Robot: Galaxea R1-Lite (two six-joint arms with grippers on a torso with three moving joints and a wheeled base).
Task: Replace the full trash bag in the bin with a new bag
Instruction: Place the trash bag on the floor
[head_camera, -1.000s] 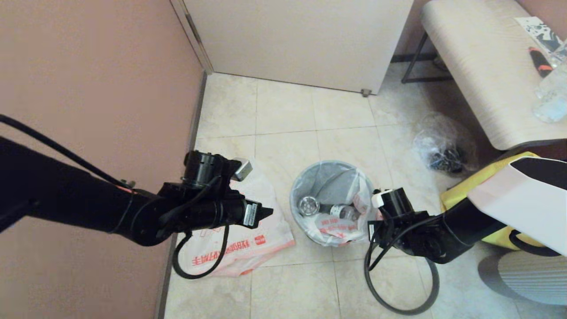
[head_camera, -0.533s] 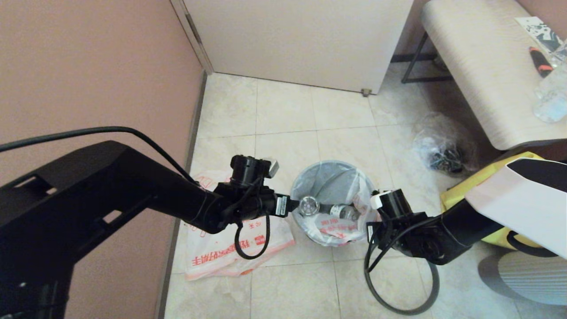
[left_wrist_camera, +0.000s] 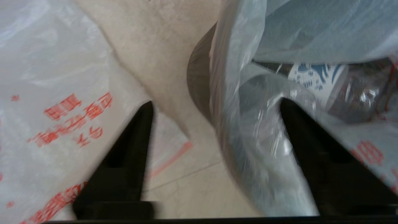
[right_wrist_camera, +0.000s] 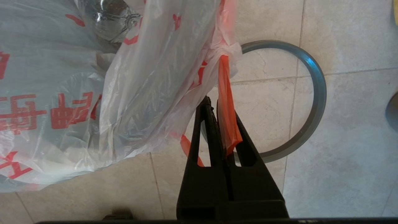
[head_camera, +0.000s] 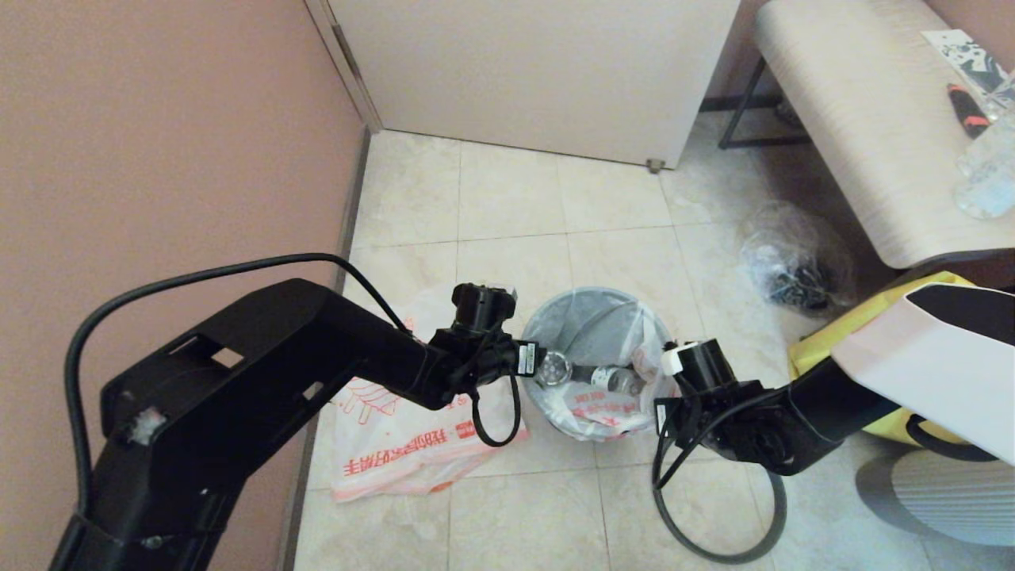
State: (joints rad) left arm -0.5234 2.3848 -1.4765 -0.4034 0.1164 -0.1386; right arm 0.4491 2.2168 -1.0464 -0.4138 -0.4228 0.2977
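Note:
The full trash bag (head_camera: 595,396) sits in the bin, draped over its rim, with bottles showing inside. Only a strip of the bin's dark wall (left_wrist_camera: 199,84) shows. My left gripper (head_camera: 538,366) (left_wrist_camera: 216,102) is open at the bin's left rim, one finger outside the wall and the other over the bag (left_wrist_camera: 273,46) inside. My right gripper (right_wrist_camera: 214,102) is at the bin's right side, shut on the bag's orange-red handle (right_wrist_camera: 225,102). The new bag (head_camera: 412,444) (left_wrist_camera: 46,77) lies flat on the floor left of the bin.
A thin dark grey hoop (right_wrist_camera: 314,102) lies on the tiles under my right gripper. A clear bag of dark items (head_camera: 797,266), a yellow tote (head_camera: 888,317) and a bench (head_camera: 856,119) stand to the right. The wall (head_camera: 158,159) runs along the left.
My left arm has swung down and to the right, from above the new bag to the bin's left rim. The right gripper has barely moved and still holds the handle.

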